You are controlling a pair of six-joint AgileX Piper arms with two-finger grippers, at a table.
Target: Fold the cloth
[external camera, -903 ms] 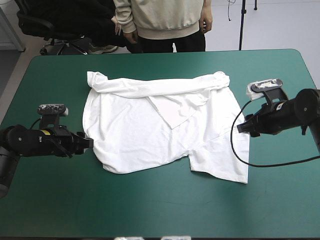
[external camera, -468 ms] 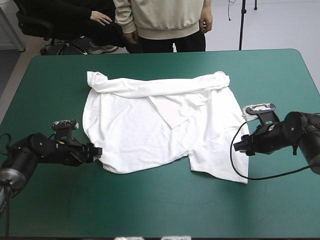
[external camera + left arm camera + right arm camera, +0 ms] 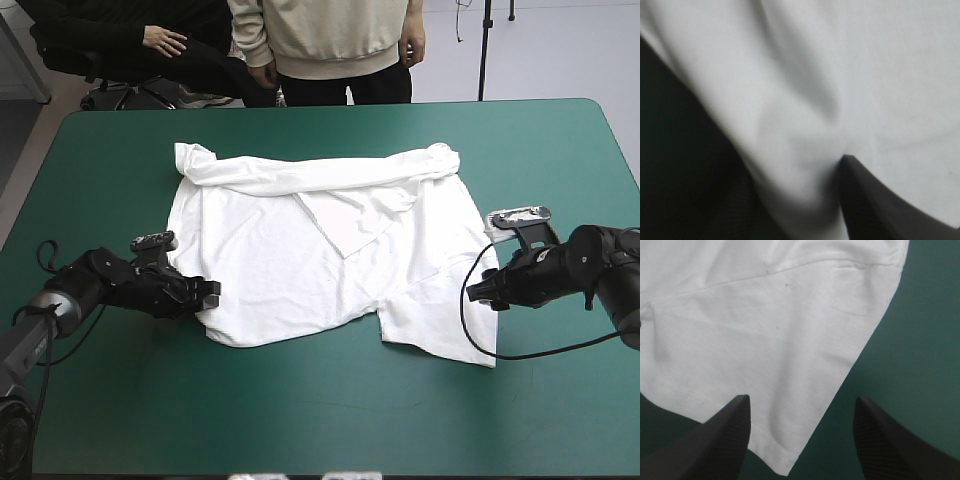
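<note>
My left gripper point(image 3: 212, 292) has moved in and is nosing the limp shirt's point(image 3: 300, 260) hem, can't tell its grip; right gripper point(image 3: 478, 290) is hovering open over a corner.

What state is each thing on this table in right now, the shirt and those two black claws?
T-shirt: spread flat, its far edge rolled over, not yet folded up.
Left gripper: open, at the T-shirt's near left corner, with cloth bunched between its fingers.
Right gripper: open, hovering near the T-shirt's right edge.
</note>
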